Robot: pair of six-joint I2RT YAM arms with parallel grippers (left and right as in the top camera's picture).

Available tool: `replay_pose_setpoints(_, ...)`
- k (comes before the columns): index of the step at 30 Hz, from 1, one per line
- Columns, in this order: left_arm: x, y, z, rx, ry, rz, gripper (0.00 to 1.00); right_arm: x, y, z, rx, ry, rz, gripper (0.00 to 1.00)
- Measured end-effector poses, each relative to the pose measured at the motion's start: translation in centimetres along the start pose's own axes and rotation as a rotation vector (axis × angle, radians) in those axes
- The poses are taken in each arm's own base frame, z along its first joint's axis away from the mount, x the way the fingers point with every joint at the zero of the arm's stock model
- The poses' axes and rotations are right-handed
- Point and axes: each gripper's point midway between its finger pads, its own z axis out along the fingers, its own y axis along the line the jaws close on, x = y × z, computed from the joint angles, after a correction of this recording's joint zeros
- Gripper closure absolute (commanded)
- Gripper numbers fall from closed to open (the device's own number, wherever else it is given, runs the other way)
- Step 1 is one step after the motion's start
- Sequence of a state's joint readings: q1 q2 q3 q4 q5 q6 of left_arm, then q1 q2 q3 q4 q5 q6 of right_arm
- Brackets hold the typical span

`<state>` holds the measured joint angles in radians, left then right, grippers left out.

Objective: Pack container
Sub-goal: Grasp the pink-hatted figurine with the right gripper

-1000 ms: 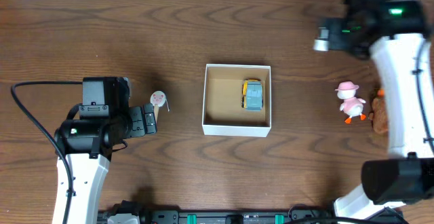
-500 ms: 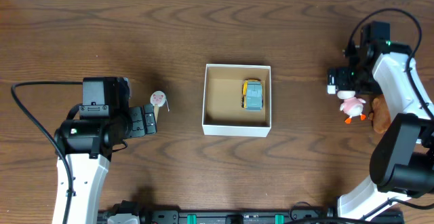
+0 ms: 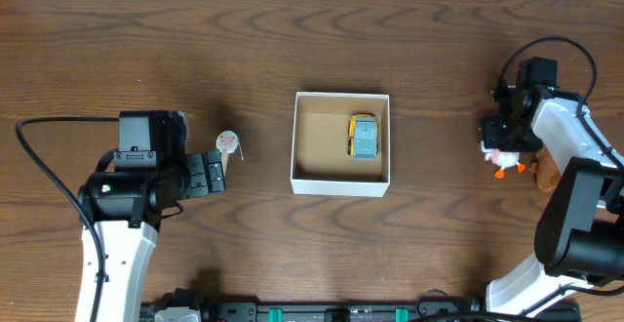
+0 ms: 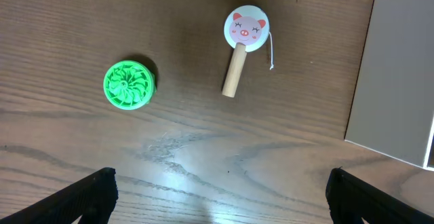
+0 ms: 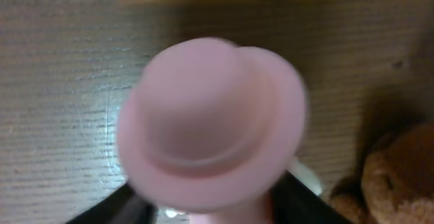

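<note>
The container [image 3: 339, 184], a square white box with a brown inside, sits mid-table and holds a yellow-and-grey toy car [image 3: 364, 136]; its white wall shows in the left wrist view [image 4: 397, 75]. My right gripper [image 3: 499, 137] is low over a white duck toy with a pink hat [image 3: 505, 164]. In the right wrist view the hat [image 5: 210, 129] fills the frame, between my closing fingers [image 5: 210, 210]. My left gripper [image 3: 216, 171] is open and empty [image 4: 220, 197], close to a pig-face stick toy [image 4: 245, 28].
A green ridged disc [image 4: 129, 84] lies left of the pig-face stick [image 3: 227, 142]. A brown plush bear [image 3: 546, 171] lies just right of the duck and shows at the right edge of the right wrist view [image 5: 400, 176].
My right arm has swung from the far right corner down onto the duck and now covers most of it. The left arm has not moved.
</note>
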<state>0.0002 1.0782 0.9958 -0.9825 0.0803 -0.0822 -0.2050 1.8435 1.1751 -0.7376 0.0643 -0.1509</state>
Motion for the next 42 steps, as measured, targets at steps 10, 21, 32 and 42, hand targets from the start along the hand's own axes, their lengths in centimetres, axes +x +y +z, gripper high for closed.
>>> replay_pose_setpoints(10,0.0,0.0,0.0,0.0,0.002,0.0,0.02,0.1,0.0,0.0,0.002,0.003,0.008,0.99)
replay_pose_setpoints(21,0.0,0.0,0.0,0.0,0.002,0.0,0.02,0.1,0.0,-0.1,0.001,0.005,0.01,0.99)
replay_pose_setpoints(32,0.1,0.0,0.0,0.0,0.002,0.0,0.02,-1.9,5.2,-8.4,-0.021,-0.138,-0.119,0.99)
replay_pose_setpoints(42,0.1,0.0,0.0,0.0,0.002,0.0,0.02,-2.7,17.6,-19.7,-0.145,-0.489,-0.43,0.99)
